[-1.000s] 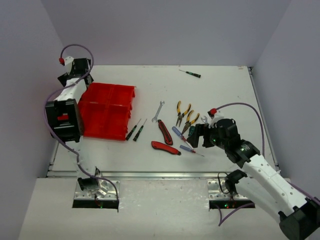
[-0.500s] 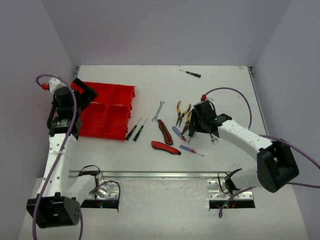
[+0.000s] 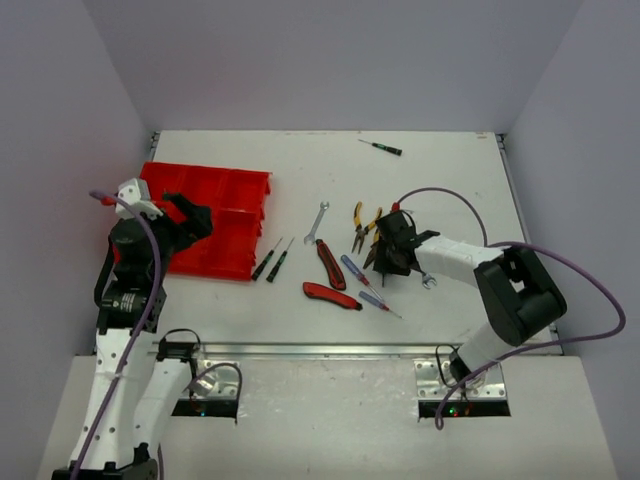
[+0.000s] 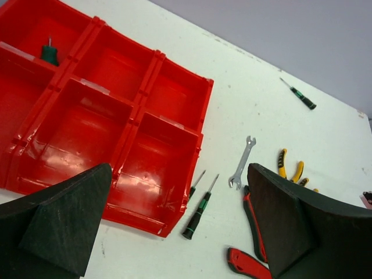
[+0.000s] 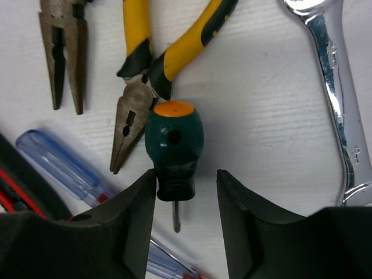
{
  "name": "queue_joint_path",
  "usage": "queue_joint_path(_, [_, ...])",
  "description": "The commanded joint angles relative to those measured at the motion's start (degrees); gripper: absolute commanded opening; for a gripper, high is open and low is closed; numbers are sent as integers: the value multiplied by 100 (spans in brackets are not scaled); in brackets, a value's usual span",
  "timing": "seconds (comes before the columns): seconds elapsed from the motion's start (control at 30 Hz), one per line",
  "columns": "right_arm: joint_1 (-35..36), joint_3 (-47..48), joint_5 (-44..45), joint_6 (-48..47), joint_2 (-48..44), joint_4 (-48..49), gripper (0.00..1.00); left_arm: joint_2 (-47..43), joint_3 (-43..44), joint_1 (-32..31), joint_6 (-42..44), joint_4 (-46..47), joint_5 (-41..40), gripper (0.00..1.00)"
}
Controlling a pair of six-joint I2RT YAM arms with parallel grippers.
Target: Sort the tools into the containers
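So the right gripper (image 5: pixel 186 181) just swung onto the stubby green screwdriver (image 5: pixel 174 139) by the yellow pliers (image 5: pixel 132 110) — jaws narrowing round its neck, not pinching yet. Pickup looks next; left gripper (image 4: pixel 180 224) gapes empty by the red tray (image 4: pixel 174 93).

The organizer tray (image 3: pixel 205 172) sits at the table's (image 3: pixel 450 190) left side. A stubby screwdriver (image 4: pixel 49 53) lies in one compartment of its far row in the left wrist view. Just right of the tray lie two slim screwdrivers (image 3: pixel 266 263) side by side. Farther right, a wrench (image 3: pixel 316 223) lies behind two utility knives (image 3: pixel 330 264). Right of those, two pairs of pliers (image 3: pixel 362 225) lie behind two longer screwdrivers (image 3: pixel 352 268). Another stubby screwdriver (image 5: pixel 173 148) lies between the right gripper's (image 5: pixel 186 174) fingers, just beside one pair's joint, a second wrench (image 5: pixel 337 99) to its right. One more screwdriver (image 3: pixel 381 147) lies alone near the far edge.
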Motion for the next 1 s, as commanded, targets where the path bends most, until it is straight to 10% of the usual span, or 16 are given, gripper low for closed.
queue_joint_path(0.0, [10,-161,80,97,38,236,33,334,-83,-128,171,174,464,100])
queue_joint_path(0.37, [50,-473,-8,-740,-1456,364,6,886,-169,-377,-180,731,2297,100])
queue_joint_path(0.67, [106,-912,-4188,-2060,-3589,1368,4,1976,-682,-2740,-2025,4272,2918,100])
queue_joint_path(0.97, [129,-1042,-5900,-1460,-4366,2006,3,3214,-32,-4248,-2198,5424,2734,90])
